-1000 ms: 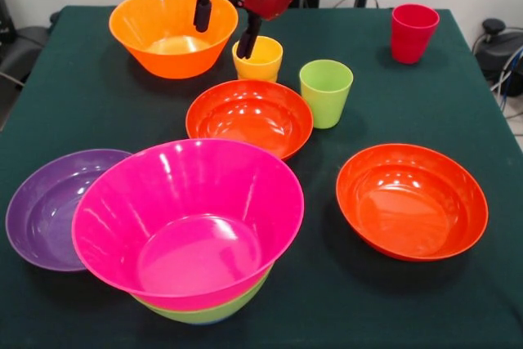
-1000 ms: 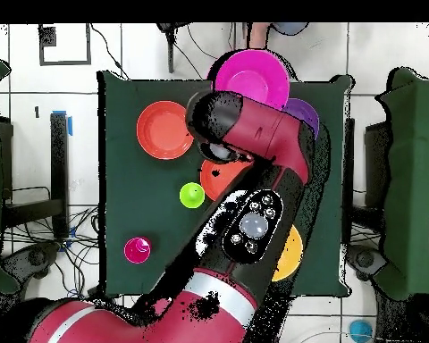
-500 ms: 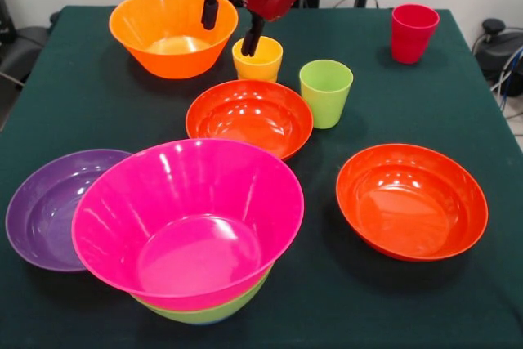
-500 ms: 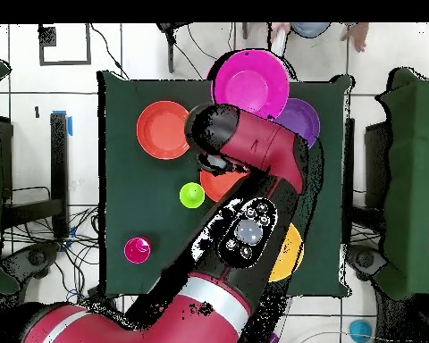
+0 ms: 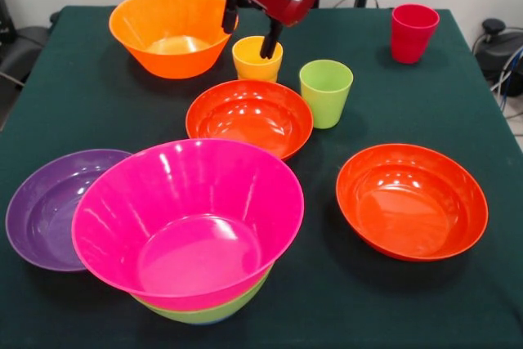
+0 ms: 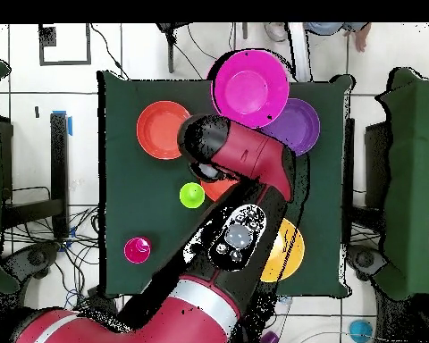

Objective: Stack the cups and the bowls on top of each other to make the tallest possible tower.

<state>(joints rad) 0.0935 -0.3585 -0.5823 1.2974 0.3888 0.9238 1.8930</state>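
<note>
Your hand (image 5: 249,36) hangs released over the yellow-orange cup (image 5: 257,58), one finger inside its rim. Magenta bowl (image 5: 188,221) sits nested on green bowl (image 5: 214,313) at desk (image 5: 73,112) front.

Dark green table (image 5: 73,104) with 5 bowls (image 5: 411,200), 3 cups (image 5: 325,91), 1 bowl stack (image 5: 189,226).

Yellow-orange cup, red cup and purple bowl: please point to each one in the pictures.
yellow-orange cup (image 5: 252,64), front view, on its front wall.
red cup (image 5: 413,34), front view, on its side wall.
purple bowl (image 5: 49,206), front view, on its inner floor.
</note>
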